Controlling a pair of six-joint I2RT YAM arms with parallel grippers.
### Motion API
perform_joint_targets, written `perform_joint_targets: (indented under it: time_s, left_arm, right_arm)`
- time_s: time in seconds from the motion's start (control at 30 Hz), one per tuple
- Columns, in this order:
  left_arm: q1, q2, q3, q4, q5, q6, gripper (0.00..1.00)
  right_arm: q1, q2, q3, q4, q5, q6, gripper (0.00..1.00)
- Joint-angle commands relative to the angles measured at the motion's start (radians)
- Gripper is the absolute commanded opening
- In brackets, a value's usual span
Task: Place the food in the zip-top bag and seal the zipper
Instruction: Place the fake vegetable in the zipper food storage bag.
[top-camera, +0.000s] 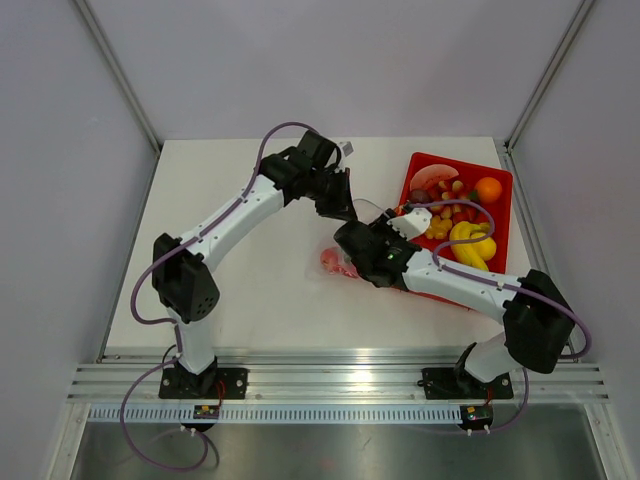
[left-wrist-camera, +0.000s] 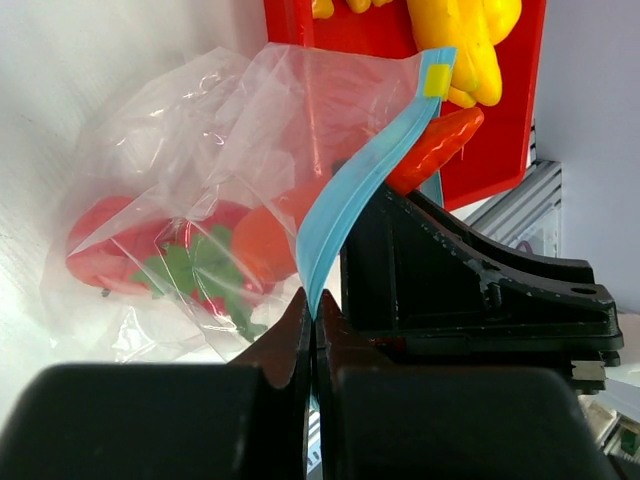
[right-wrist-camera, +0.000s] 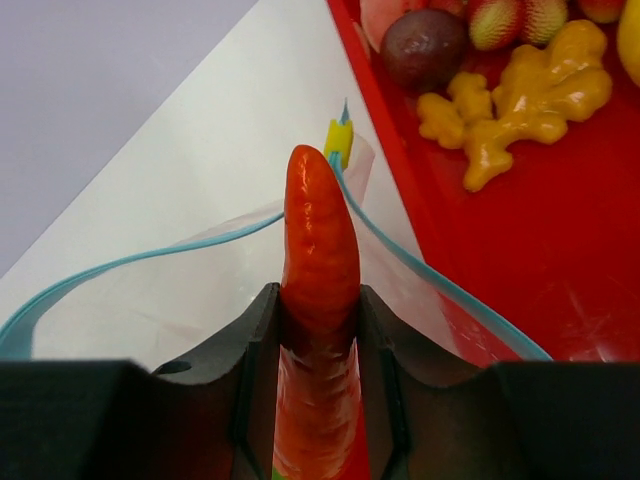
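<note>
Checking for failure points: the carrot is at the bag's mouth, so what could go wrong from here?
The carrot in the right gripper points at the mouth's narrow end by the yellow slider, so it could snag the zipper. The left gripper pinches only the zipper's edge; a push might pull it free.

Lab rig: white table (top-camera: 260, 300), alu rails (top-camera: 340, 382), grey panel walls (top-camera: 330, 60).

The white table (top-camera: 250, 290) bears the clear zip-top bag (left-wrist-camera: 170, 130) and a red tray (top-camera: 425, 165).
</note>
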Motion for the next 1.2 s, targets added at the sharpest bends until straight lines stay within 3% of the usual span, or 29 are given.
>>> perform_joint_targets:
  time_s: [0.0,0.27,0.57,0.73,0.83,0.9,0.97,1.0,1.17]
  left_arm:
    - [0.014,-0.025,0.031,0.055,0.087,0.021,0.00]
    - [0.024,-0.044,0.005,0.075,0.137,0.022,0.00]
    - [0.036,-0.064,-0.016,0.124,0.197,-0.009,0.00]
    - [0.040,-0.077,-0.032,0.140,0.210,-0.018,0.00]
    - [0.047,-0.090,-0.050,0.147,0.208,-0.016,0.00]
    - [0.050,-0.100,-0.066,0.149,0.207,-0.018,0.00]
    - [0.056,-0.105,-0.075,0.153,0.205,-0.018,0.00]
    - [0.057,-0.106,-0.081,0.153,0.204,-0.018,0.00]
    - [0.063,-0.111,-0.096,0.161,0.196,-0.019,0.00]
  right_arm:
    - [0.005,-0.056,-0.032,0.306,-0.051,-0.215,0.00]
    - [0.005,-0.036,-0.057,0.440,-0.137,-0.329,0.00]
    - [0.004,0.029,-0.045,0.434,-0.198,-0.384,0.00]
    - [0.004,0.084,-0.035,0.377,-0.206,-0.375,0.06]
    - [0.004,0.072,-0.044,0.374,-0.224,-0.384,0.16]
    - [0.004,0.041,-0.051,0.376,-0.244,-0.418,0.33]
    - [0.004,0.017,-0.049,0.359,-0.253,-0.435,0.42]
    - [0.004,-0.012,-0.049,0.350,-0.258,-0.450,0.51]
    - [0.005,-0.124,-0.015,0.293,-0.357,-0.541,0.65]
